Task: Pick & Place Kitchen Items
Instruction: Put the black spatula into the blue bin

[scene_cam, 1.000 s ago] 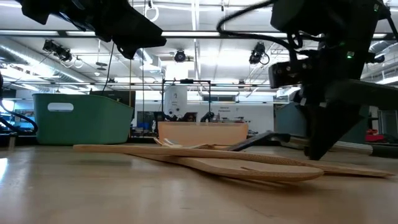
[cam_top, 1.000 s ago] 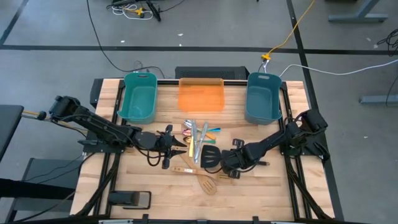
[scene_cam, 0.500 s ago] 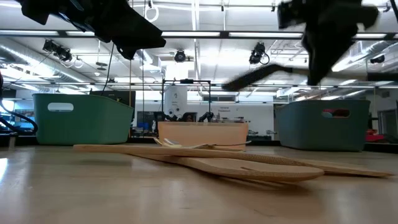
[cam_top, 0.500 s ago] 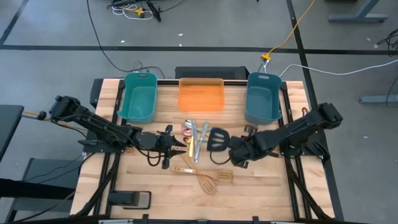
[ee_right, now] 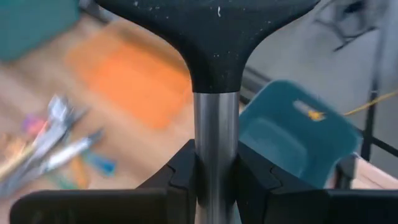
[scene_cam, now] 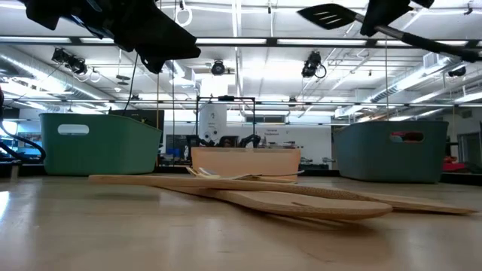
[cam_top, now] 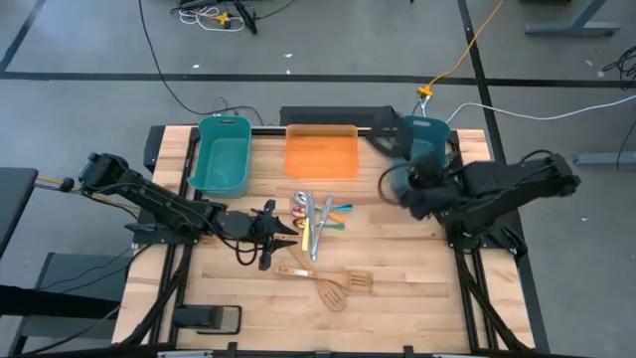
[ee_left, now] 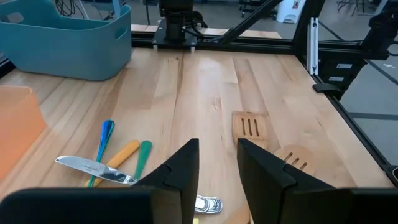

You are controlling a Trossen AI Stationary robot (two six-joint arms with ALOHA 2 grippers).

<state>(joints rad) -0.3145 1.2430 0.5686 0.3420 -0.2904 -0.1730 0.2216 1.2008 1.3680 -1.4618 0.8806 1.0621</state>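
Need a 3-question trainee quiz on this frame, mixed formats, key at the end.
1. True or false: the right hand is shut on the black turner, lifted clear of the table.
2. Multiple choice: the left hand is A) inside the left teal tub, B) raised beside the utensil pile, C) over the orange tray.
3. Fill in: the two slotted wooden spatulas lie on the ____.

Key: 1 true; 2 B; 3 table.

Black turner [scene_cam: 331,15] aloft (gripped); other utensils [cam_top: 316,221] on table.
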